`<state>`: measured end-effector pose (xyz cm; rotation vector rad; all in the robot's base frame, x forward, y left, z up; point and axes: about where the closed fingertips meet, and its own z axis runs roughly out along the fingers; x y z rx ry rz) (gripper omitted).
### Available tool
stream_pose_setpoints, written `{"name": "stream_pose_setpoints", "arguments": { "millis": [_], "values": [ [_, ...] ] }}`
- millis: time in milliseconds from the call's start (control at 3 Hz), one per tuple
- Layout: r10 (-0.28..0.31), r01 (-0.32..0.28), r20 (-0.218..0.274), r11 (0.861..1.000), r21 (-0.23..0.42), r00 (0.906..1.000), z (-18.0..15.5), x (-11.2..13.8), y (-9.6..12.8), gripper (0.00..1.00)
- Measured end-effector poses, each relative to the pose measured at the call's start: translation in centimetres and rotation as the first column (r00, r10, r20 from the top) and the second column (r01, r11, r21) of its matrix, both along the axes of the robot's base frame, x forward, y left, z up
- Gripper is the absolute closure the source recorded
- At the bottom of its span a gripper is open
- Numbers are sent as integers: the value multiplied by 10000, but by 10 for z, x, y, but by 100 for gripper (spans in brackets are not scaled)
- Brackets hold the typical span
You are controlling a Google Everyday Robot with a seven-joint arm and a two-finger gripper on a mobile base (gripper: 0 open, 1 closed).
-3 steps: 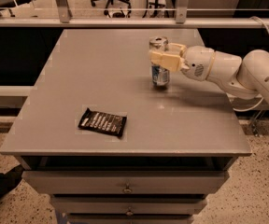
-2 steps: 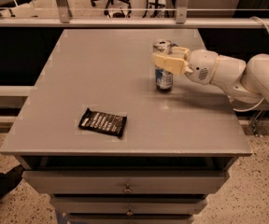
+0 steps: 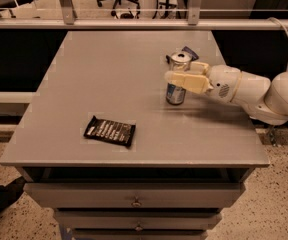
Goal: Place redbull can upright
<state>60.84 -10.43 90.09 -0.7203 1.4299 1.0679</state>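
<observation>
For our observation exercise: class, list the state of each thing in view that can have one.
redbull can: upright on the table, gripped.
pincer: shut on the can, over the table's right side.
snack wrapper: lying flat near the front edge.
top drawer: shut.

Dark wrapper (image 3: 109,131) on grey table (image 3: 109,74)

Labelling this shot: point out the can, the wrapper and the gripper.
can (image 3: 175,95), camera view, lower side wall
wrapper (image 3: 109,131), camera view, flat middle
gripper (image 3: 174,70), camera view, between its fingertips, around the can
</observation>
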Motion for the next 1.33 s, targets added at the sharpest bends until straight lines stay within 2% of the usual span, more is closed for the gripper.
{"name": "stream_pose_setpoints", "arguments": {
  "millis": [333, 667, 1000, 1333],
  "values": [
    [-168, 166, -253, 9998, -75, 9995, -2, -14, -10, 0],
    [-270, 241, -592, 9985, -491, 9979, 4, -28, -27, 0],
    [-530, 395, -1085, 9916, -1233, 9927, 19, -47, -63, 0],
    [-400, 248, -1199, 9918, -1250, 9920, 18, -49, -61, 0]
  ]
}}
